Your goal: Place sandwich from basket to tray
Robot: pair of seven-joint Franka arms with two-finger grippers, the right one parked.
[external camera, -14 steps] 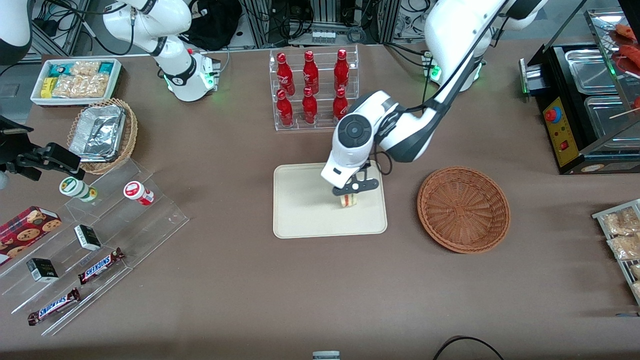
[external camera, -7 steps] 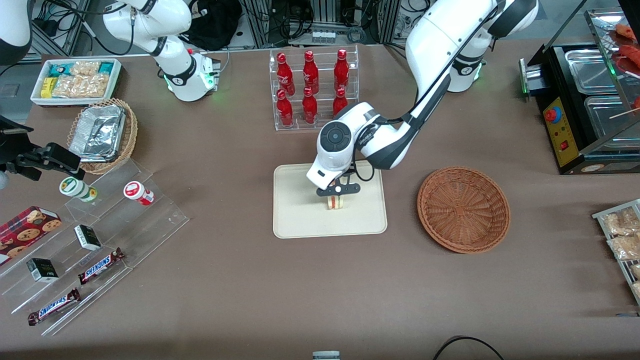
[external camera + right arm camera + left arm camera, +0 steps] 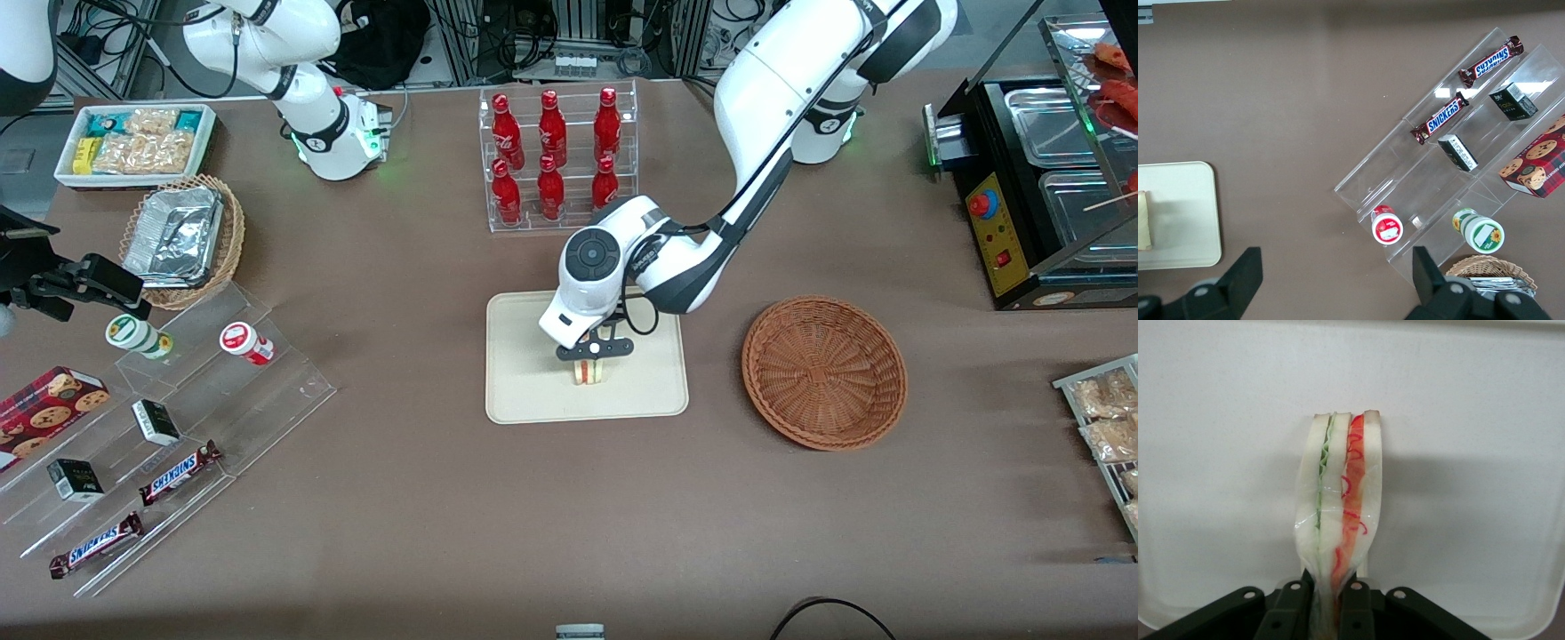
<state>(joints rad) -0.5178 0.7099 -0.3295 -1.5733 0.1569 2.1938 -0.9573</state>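
The sandwich (image 3: 590,372), a pale bread wedge with green and red-orange filling (image 3: 1338,513), hangs with its cut face toward the wrist camera, just over the middle of the cream tray (image 3: 524,373). My gripper (image 3: 594,356) is shut on the sandwich, its black fingers (image 3: 1290,613) squeezing the bread from both sides. The tray's surface (image 3: 1471,487) fills the wrist view under the sandwich. Its edge also shows in the right wrist view as the sandwich (image 3: 1143,220) over the tray (image 3: 1185,213). The reddish-brown basket (image 3: 824,372) sits empty beside the tray, toward the working arm's end.
A clear rack of red bottles (image 3: 556,156) stands farther from the camera than the tray. A clear stepped display (image 3: 160,427) with snack bars, boxes and cups lies toward the parked arm's end, with a tan foil-container basket (image 3: 182,238) and white snack bin (image 3: 133,142).
My gripper has carried the sandwich from slightly nearer the basket to over the tray's middle, and it has come lower and nearer the camera.
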